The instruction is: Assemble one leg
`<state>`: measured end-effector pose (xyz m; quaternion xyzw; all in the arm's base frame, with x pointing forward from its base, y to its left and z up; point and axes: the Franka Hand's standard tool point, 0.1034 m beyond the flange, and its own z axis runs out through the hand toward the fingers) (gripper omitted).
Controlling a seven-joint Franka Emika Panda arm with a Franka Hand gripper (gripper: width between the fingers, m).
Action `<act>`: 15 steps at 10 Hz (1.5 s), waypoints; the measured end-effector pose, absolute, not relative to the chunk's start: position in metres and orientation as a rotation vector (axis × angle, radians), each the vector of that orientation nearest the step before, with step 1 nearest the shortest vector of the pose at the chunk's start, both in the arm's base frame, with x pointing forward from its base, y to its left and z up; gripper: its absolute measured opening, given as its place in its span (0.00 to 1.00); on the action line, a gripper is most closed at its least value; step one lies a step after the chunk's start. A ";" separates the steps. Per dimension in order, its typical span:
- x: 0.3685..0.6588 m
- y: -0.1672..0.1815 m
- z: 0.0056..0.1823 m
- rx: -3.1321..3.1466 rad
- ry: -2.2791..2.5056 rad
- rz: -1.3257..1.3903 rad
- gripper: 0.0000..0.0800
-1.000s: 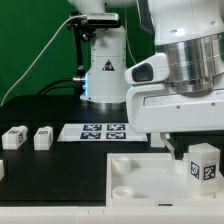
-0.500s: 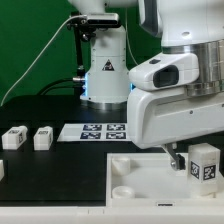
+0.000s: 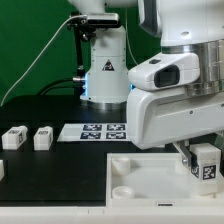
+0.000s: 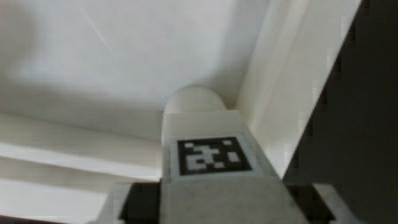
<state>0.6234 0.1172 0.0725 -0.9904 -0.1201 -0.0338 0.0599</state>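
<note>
My gripper (image 3: pixel 197 158) is shut on a white leg block (image 3: pixel 206 163) with a black-and-white tag, holding it upright over the right side of the large white square panel (image 3: pixel 135 172). In the wrist view the leg (image 4: pixel 210 140) runs away from the gripper (image 4: pixel 214 205), and its rounded far end sits at the panel's raised inner rim (image 4: pixel 267 60). Whether it touches the panel I cannot tell. Two more legs (image 3: pixel 14 137) (image 3: pixel 43 138) lie on the black table at the exterior view's left.
The marker board (image 3: pixel 103 131) lies flat behind the panel. The arm's white base (image 3: pixel 104 70) stands at the back. Another white piece (image 3: pixel 2 171) shows at the exterior view's left edge.
The gripper has moved lower onto the leg and slightly to the exterior view's right; the wrist has turned since a second ago.
</note>
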 end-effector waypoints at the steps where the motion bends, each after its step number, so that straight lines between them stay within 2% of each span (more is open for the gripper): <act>1: 0.623 0.117 0.072 -3.001 -0.330 -0.100 0.37; 3: 0.624 0.115 0.072 -3.003 -0.245 -0.096 0.37; 9: 0.625 0.118 0.071 -2.757 1.146 -0.030 0.37; 11: 0.625 0.118 0.070 -2.665 1.333 -0.015 0.37; 13: 0.626 0.118 0.070 -2.675 1.305 -0.022 0.37; 14: 0.626 0.118 0.070 -2.694 1.267 -0.026 0.42; 15: 0.626 0.118 0.070 -2.695 1.265 -0.026 0.66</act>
